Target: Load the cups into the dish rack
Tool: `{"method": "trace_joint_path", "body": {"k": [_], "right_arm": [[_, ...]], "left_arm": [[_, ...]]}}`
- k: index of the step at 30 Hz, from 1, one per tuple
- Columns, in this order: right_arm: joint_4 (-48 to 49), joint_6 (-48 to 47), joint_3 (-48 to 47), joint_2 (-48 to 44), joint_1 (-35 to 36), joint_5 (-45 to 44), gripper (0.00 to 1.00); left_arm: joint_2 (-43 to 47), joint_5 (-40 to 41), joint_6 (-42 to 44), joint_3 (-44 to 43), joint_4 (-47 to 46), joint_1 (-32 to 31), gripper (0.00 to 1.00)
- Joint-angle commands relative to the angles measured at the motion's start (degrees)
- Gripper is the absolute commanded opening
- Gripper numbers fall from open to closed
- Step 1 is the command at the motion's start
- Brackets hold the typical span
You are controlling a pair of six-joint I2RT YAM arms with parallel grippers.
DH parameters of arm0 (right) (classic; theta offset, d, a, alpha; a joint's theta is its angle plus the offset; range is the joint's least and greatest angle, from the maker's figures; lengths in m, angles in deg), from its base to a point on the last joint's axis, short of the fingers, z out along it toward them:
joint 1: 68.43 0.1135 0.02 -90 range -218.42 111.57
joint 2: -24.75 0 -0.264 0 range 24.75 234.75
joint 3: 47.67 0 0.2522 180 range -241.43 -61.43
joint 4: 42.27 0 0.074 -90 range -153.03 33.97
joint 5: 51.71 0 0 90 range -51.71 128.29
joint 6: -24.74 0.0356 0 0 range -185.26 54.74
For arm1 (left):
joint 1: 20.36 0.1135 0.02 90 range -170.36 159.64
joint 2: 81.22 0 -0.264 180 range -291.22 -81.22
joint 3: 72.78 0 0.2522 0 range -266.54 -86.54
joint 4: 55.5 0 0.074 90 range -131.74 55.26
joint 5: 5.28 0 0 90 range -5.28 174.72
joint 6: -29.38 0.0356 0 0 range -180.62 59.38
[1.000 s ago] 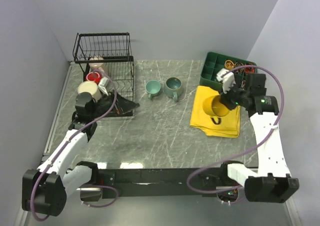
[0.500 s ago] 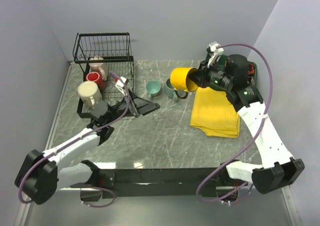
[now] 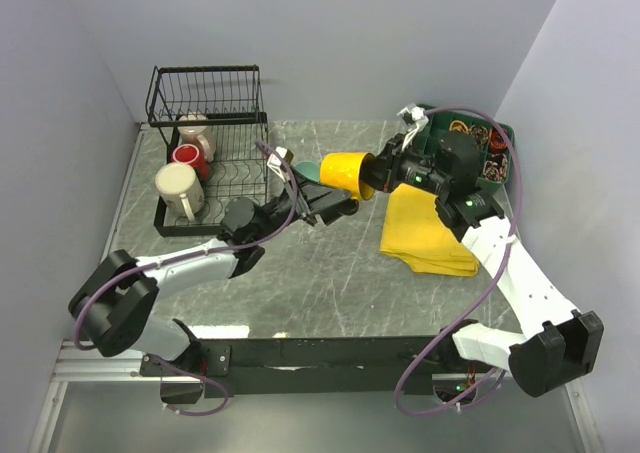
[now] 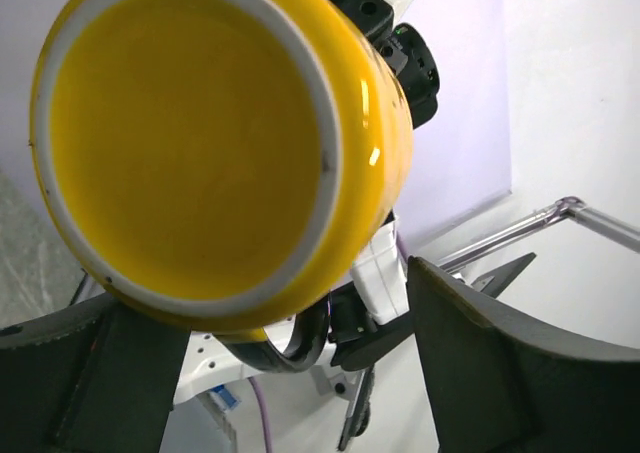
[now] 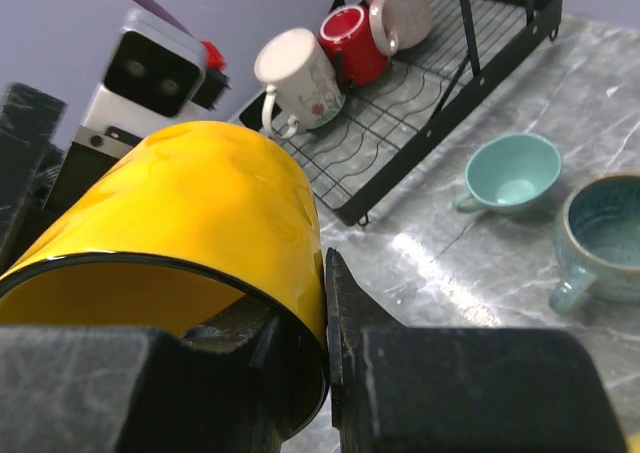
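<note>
My right gripper [image 3: 378, 176] is shut on the rim of a yellow mug [image 3: 345, 172], holding it on its side above the table's middle, one finger inside and one outside [image 5: 318, 308]. My left gripper [image 3: 326, 204] reaches up from the left and stands open, its fingers on either side just below the mug's base [image 4: 270, 373]. The mug's yellow bottom [image 4: 190, 143] fills the left wrist view. Two teal mugs [image 5: 512, 171] [image 5: 605, 235] sit on the table. The black dish rack [image 3: 232, 178] holds a cream mug [image 3: 177, 187], a red mug [image 3: 188, 157] and a beige mug [image 3: 193, 128].
A yellow cloth [image 3: 432, 235] lies on the table at the right. Behind it stands a green compartment tray [image 3: 495, 133] with small items. Walls close in the table at the back, left and right.
My right arm lifted the yellow mug off the cloth and carried it left to the table's middle. My left arm swung from the rack rightward to meet it.
</note>
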Motion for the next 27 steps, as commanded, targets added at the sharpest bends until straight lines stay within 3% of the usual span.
{"method": "trace_joint_path", "body": {"k": [1,5,13,16,20,22,24,25,27], "right_arm": [[11.2,2.1,1.1,-4.2,0.3,4.8,0.0],[12.8,1.3,2.9,-4.5,0.2,5.3,0.0],[14.3,0.9,5.3,-5.2,0.3,6.8,0.0],[14.4,0.5,6.1,-5.4,0.2,7.8,0.0],[14.8,-0.3,7.4,-5.9,0.3,9.5,0.0],[14.2,-1.8,8.0,-6.2,0.2,10.6,0.0],[12.7,-3.6,8.3,-6.6,0.2,11.4,0.07],[11.8,-6.0,8.2,-6.9,0.2,11.7,0.24],[9.0,-8.4,8.3,-7.4,0.2,11.7,0.4]], "left_arm": [[-2.6,0.9,-3.1,-4.4,-7.5,-1.6,0.85],[-4.3,0.2,-3.6,-6.0,-7.9,-2.2,0.69],[-3.1,-0.8,0.1,-7.7,-3.2,-2.3,0.46],[-3.4,-2.1,0.3,-8.6,-3.3,-2.3,0.33],[-4.3,-4.1,-0.5,-8.8,-5.4,-2.1,0.07],[-4.2,-4.9,-0.7,-8.8,-5.4,-1.8,0.03],[-3.6,-5.5,-0.2,-8.3,-5.1,-1.4,0.01],[-3.2,-5.7,0.6,-8.0,-5.1,-0.9,0.01],[-1.9,-6.4,1.1,-7.0,-4.2,-0.3,0.01]]}}
